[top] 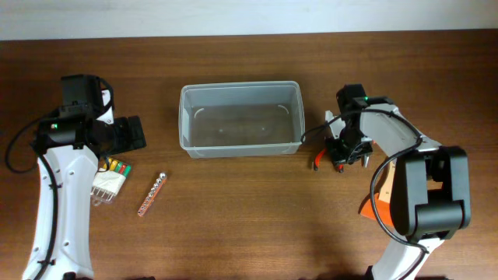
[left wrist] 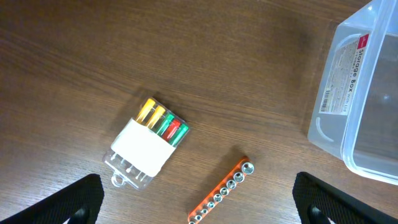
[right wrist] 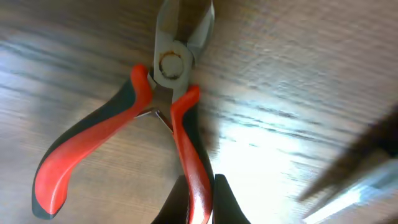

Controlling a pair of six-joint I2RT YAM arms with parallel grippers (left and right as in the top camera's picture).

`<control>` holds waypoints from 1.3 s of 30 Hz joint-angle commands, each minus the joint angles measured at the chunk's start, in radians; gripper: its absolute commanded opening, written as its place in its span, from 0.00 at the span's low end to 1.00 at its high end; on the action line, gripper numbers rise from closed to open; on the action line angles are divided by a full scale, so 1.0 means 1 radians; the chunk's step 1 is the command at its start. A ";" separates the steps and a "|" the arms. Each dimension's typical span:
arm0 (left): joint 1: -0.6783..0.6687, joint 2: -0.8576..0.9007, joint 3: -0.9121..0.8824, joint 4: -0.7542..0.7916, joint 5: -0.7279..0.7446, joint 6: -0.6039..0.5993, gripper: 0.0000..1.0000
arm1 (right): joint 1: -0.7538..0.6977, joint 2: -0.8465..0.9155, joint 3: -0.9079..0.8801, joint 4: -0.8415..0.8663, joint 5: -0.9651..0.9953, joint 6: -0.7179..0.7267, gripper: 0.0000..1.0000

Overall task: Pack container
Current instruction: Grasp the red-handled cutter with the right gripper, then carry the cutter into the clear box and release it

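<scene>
The clear plastic container [top: 241, 118] stands at the middle of the table, nothing visible in it; its corner shows in the left wrist view [left wrist: 364, 93]. My right gripper [top: 341, 153] is just right of it, shut on one red-and-black handle of the pliers [right wrist: 165, 112], which also show in the overhead view [top: 320, 159]. My left gripper [top: 128, 134] is open and empty, above a pack of coloured screwdrivers [left wrist: 149, 142] and an orange rail of sockets [left wrist: 222, 191].
An orange object [top: 372, 204] lies partly hidden under my right arm at the lower right. The screwdrivers [top: 110, 180] and socket rail [top: 152, 194] lie left of the container.
</scene>
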 commanded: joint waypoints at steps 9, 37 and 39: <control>0.002 -0.002 -0.002 -0.002 0.014 0.020 0.99 | 0.071 -0.179 0.412 -0.146 0.060 -0.031 0.04; 0.001 -0.002 -0.002 -0.020 0.015 0.020 0.99 | 0.413 0.234 0.477 0.013 -0.080 -0.335 0.04; 0.001 -0.002 -0.002 -0.020 0.015 0.020 0.99 | 0.413 0.240 0.477 0.012 -0.083 -0.335 0.04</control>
